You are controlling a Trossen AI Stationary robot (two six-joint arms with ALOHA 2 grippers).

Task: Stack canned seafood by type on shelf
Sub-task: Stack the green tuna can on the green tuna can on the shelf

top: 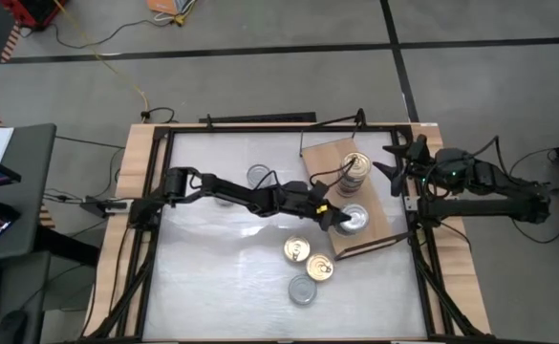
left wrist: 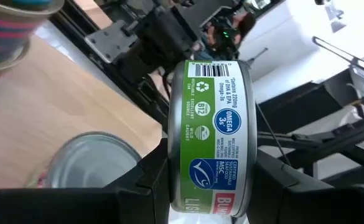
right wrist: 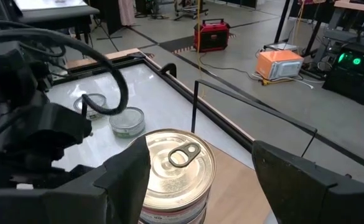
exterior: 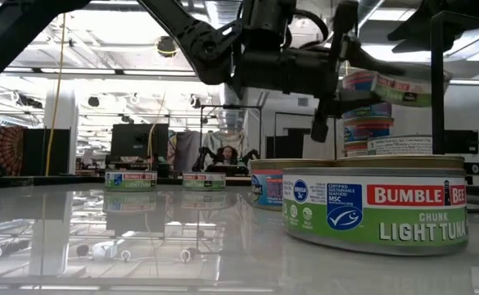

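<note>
The shelf (top: 375, 205) is a light-brown board at the table's right. On it stand a stack of tins with a gold pull-tab lid (top: 355, 170) on top and a single silver-lidded tin (top: 354, 222). My left gripper (top: 339, 218) reaches level over the shelf above that single tin and is shut on a green-labelled tuna tin (left wrist: 210, 124). My right gripper (top: 394, 164) hangs open at the shelf's right edge. Its fingers are higher than the stack's top tin (right wrist: 175, 165) without touching it. My left gripper pinches the tin by its two flat ends (left wrist: 247, 155) between its two fingers (left wrist: 150, 183), and the labelled side wall faces the wrist camera. The fingers come in level from the table's left. The tin is held flat and is lifted clear above the shelf.
Two gold-lidded tins (top: 298, 250) (top: 319, 269) and a silver-lidded one (top: 302, 290) lie on the white tabletop near the shelf's front corner. Another silver-lidded tin (top: 258, 175) sits behind the left arm. A black frame (top: 155, 191) rims the table.
</note>
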